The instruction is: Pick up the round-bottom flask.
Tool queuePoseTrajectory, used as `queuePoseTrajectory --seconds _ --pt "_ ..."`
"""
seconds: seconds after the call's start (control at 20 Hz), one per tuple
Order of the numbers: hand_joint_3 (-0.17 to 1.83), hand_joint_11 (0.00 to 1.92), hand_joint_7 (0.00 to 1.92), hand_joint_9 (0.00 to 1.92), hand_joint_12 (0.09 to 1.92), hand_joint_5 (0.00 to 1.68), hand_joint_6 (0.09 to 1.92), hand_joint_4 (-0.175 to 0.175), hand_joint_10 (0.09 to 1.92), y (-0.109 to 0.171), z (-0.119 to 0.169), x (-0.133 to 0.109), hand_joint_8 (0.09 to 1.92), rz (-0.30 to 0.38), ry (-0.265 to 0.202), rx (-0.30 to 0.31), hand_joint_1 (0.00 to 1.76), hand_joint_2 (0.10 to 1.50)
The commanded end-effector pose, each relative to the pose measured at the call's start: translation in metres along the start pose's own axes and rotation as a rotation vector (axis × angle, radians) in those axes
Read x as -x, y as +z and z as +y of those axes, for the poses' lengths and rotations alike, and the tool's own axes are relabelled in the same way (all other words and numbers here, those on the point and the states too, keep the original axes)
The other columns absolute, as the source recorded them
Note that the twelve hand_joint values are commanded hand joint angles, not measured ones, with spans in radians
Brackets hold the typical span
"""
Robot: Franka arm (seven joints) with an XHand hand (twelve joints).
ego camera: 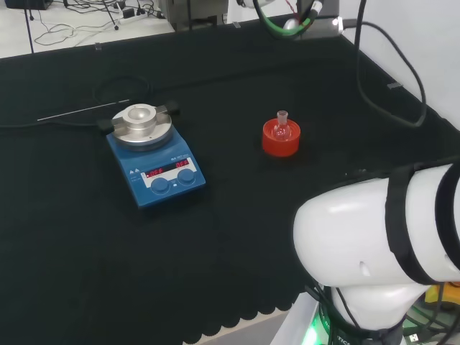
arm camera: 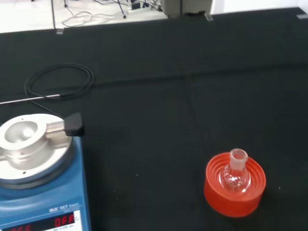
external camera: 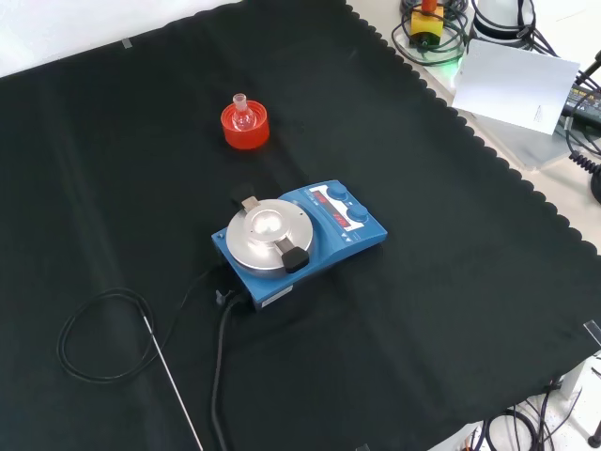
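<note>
Flask [arm camera: 234,172] sits upright in its red ribbed stand [arm camera: 235,192], at the lower right of the wrist frame, neck up and mouth open. No finger or thumb can be made out in these pictures, so I cannot tell how the hand is set. In the head view the flask [ego camera: 281,127] and stand [ego camera: 280,139] lie right of centre, above the arm's big white link [ego camera: 374,237] at the lower right, with bare black cloth [ego camera: 237,237] between them.

The step in hand looks like the approach, with nothing yet grasped. To do it well, I judge the hand should come down over the neck, fingers and thumb parted to either side of it, then close on the neck or the bulb's top just above the stand's rim and lift straight up, so the stand is left behind. The glass is small and clear, so a skewed closing could tip it out.

Farther left in the head view stands the blue stirrer [ego camera: 156,158], well apart; beyond it lie a thin rod [ego camera: 83,111] and a coiled cable [ego camera: 122,90], clear of the path.
</note>
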State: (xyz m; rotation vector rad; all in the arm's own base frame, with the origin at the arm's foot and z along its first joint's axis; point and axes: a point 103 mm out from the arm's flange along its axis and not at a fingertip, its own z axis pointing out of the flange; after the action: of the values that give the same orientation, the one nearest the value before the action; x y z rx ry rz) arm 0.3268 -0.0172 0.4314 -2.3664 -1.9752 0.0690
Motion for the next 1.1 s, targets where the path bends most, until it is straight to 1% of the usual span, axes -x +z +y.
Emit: queuePoseTrajectory --seconds 0.05,0.1,0.2,0.35,0.55,0.7,0.95,1.1 --pt "0.30 0.03 0.16 0.27 1.40 0.43 0.30 -0.012 0.68 0.038 0.018 0.012 0.62 0.028 0.059 -0.007 0.20 1.26" --pt "0.30 0.03 0.17 0.27 1.40 0.44 0.30 -0.013 0.69 0.043 0.021 0.016 0.62 0.042 0.063 0.013 0.20 1.26" --pt "0.29 0.03 0.18 0.29 1.40 0.46 0.31 -0.017 0.69 0.054 0.031 0.022 0.63 0.053 0.077 0.022 0.23 1.26" --pt "0.28 0.03 0.20 0.31 1.40 0.48 0.32 -0.020 0.69 0.075 0.050 0.035 0.63 0.094 0.104 0.003 0.31 1.23" --pt "0.25 0.04 0.22 0.33 1.40 0.50 0.32 -0.019 0.69 0.108 0.075 0.055 0.64 0.133 0.126 -0.011 0.42 1.17" --pt "0.24 0.05 0.22 0.35 1.40 0.50 0.31 -0.018 0.69 0.131 0.092 0.069 0.64 0.165 0.143 -0.044 0.48 1.12" --pt "0.33 0.10 0.26 0.41 1.40 0.49 0.19 -0.017 0.68 0.163 0.111 0.082 0.64 0.210 0.169 -0.072 0.59 0.95" --pt "0.39 0.11 0.27 0.43 1.40 0.49 0.13 -0.017 0.68 0.183 0.119 0.084 0.65 0.203 0.177 -0.087 0.66 0.87"
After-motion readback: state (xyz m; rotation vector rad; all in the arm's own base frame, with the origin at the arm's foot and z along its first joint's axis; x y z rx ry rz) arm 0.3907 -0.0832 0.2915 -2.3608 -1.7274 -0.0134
